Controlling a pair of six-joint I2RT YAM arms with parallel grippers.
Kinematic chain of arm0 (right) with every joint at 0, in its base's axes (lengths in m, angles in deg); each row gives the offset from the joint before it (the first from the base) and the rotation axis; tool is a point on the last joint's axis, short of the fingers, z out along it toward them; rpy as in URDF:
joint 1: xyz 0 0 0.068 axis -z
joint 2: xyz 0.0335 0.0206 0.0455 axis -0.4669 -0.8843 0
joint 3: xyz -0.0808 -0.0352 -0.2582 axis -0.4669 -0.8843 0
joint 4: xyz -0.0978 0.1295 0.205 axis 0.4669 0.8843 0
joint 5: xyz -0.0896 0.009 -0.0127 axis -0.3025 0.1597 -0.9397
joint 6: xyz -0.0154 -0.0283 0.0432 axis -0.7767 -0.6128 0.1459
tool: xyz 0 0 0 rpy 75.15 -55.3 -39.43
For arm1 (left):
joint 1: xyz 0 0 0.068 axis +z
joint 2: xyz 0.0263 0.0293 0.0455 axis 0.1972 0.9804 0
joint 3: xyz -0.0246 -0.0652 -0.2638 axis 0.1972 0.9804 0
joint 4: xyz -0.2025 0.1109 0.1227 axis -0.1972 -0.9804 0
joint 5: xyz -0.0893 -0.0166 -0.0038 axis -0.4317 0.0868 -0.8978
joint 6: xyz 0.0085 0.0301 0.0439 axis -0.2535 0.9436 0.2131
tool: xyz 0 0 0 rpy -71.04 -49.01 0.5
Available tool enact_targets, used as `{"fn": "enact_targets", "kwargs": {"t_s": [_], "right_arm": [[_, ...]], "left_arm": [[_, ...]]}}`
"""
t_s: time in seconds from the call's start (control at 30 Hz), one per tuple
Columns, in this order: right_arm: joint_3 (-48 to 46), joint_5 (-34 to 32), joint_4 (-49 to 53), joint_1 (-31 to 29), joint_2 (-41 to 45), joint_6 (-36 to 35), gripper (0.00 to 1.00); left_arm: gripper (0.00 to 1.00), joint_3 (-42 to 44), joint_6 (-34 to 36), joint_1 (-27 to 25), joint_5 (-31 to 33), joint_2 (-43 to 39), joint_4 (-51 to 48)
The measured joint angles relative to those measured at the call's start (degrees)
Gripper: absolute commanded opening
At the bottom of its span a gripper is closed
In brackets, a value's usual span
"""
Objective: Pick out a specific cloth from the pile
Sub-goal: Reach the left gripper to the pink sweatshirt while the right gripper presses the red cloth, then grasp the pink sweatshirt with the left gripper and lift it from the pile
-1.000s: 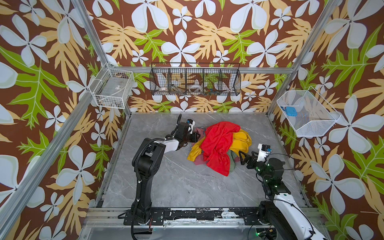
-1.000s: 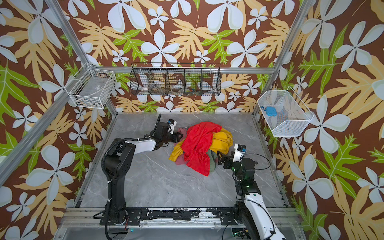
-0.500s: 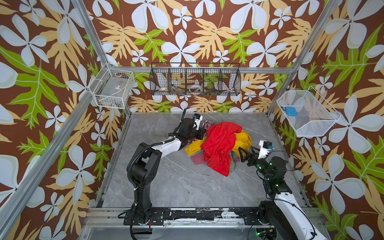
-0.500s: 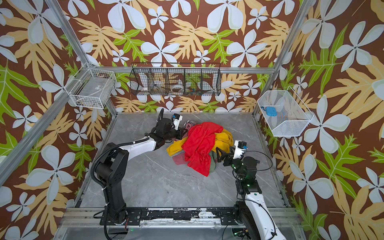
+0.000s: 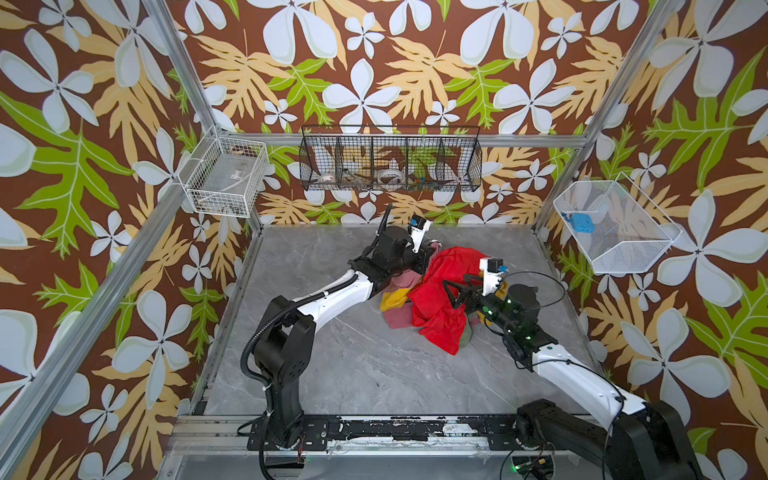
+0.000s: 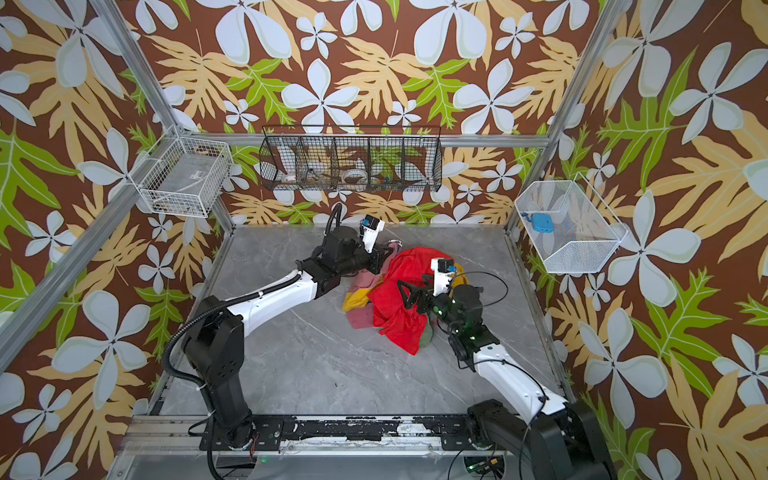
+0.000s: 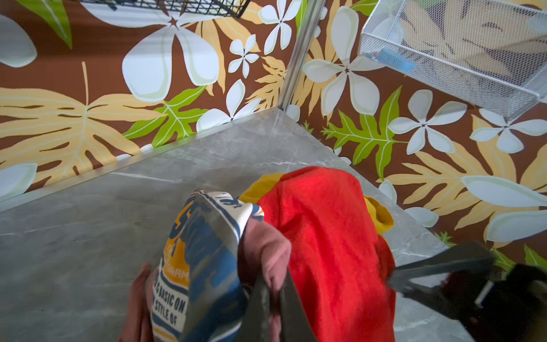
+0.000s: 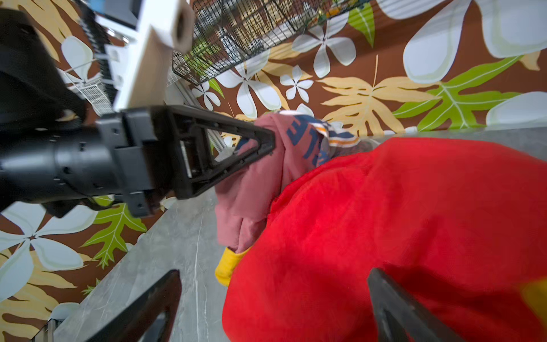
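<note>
We pinch the lettered cloth (image 7: 204, 251) in our left claw (image 7: 273, 285) at the edge of the pile (image 5: 436, 309); our right claw (image 8: 273, 281) hangs spread over the red cloth (image 8: 414, 222).

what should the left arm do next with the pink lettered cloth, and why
Probably a short lift, pulling back over the table, away from the pile. The left gripper is shut on a fold of the cloth, but its lower part sits tucked against the red cloth, so it isn't free yet. The right gripper hangs open over the red cloth, holding nothing.
</note>
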Motion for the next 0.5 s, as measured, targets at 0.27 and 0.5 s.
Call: {"fn": "enact_targets", "kwargs": {"t_s": [0.27,0.5], "right_arm": [[3.93,-6.88,0.22,-0.42,-8.63,1.77,0.96],[4.68,-12.17,2.67,-0.46,-11.74,2.12,0.95]], "left_arm": [[0.0,-3.91,1.51,-0.22,1.16,-4.04,-2.89],[0.0,-10.21,4.11,-0.31,2.32,-4.98,-6.71]]}}
